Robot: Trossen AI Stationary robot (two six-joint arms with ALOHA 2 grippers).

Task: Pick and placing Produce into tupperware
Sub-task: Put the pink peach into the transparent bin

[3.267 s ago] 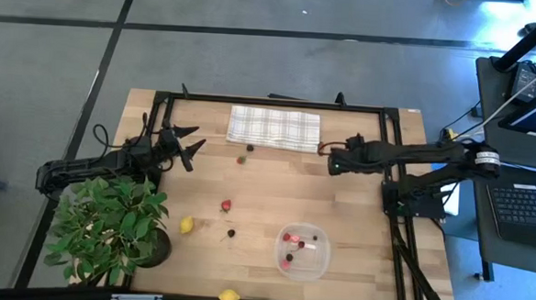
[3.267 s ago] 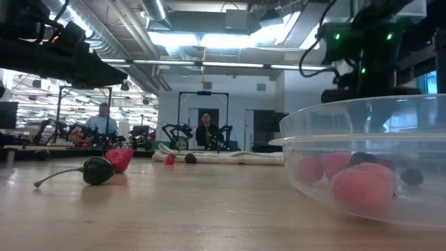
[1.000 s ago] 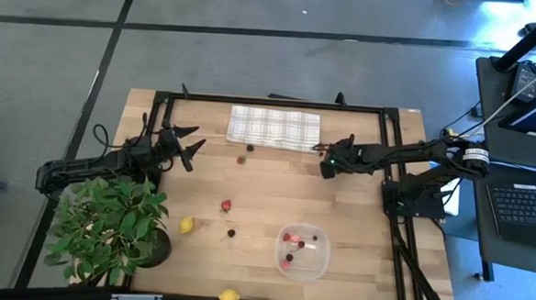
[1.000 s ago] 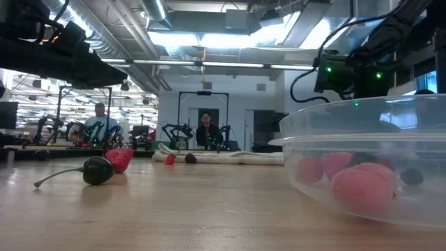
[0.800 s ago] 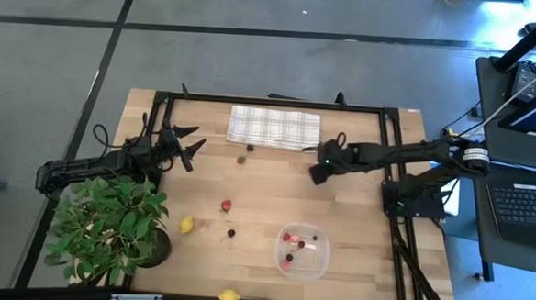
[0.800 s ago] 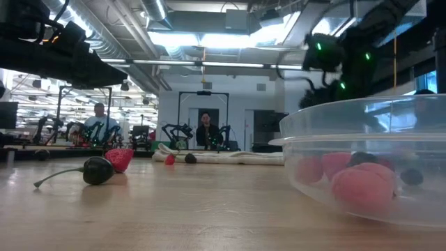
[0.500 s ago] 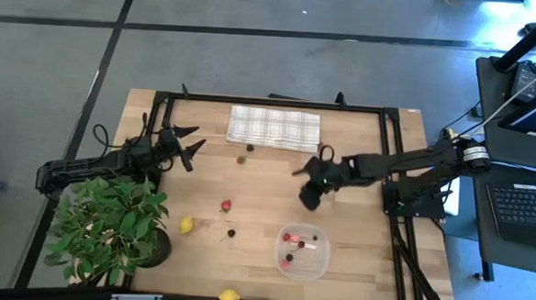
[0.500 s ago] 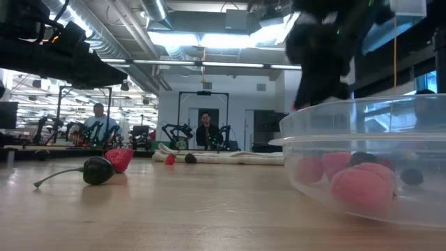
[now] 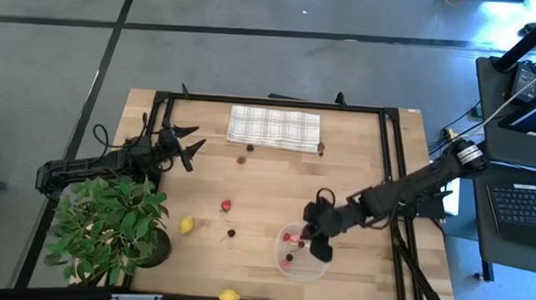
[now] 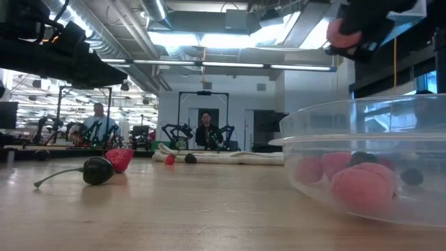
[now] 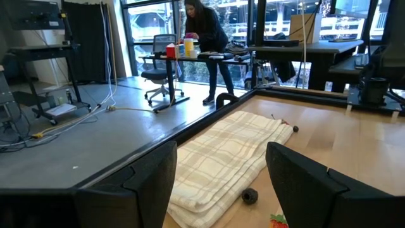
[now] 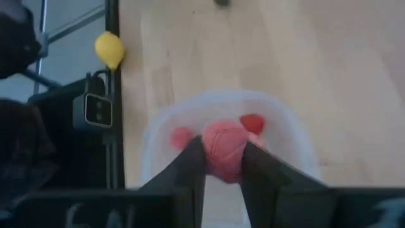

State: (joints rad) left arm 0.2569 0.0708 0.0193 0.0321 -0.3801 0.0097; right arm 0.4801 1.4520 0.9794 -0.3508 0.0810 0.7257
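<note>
Near edge of the worktop (image 9: 359, 173): a lemon (image 9: 229, 297) sits right at the rim, only the high view and right wrist view show it. Just behind, toward the near right corner, the clear tub (image 9: 301, 253) w/ whitish rim holds several red and dark berries; low view shows it big at right, pink berries pressed to its wall.

Right gripper (image 9: 311, 233) hangs over the tub's far side, fingers clamped on a pink berry (image 12: 224, 144). High view hides the berry under the arm; right wrist view shows it plainly betw. the two fingers, tub directly below. Low view catches it above the tub rim.

Potted plant (image 9: 108, 226) at near left corner. Mid-worktop: second lemon (image 9: 186, 225), a dark berry (image 9: 231, 233) and a red berry (image 9: 226, 205) close together; low view shows those two near each other.

Farther back: left gripper (image 9: 187, 144) waits by the left edge, fingers apart, nothing betw. them. Checked cloth (image 9: 274, 128) along the far edge, w/ a berry (image 9: 320, 147) off its right end. Left wrist view shows a person standing at a desk beyond.
</note>
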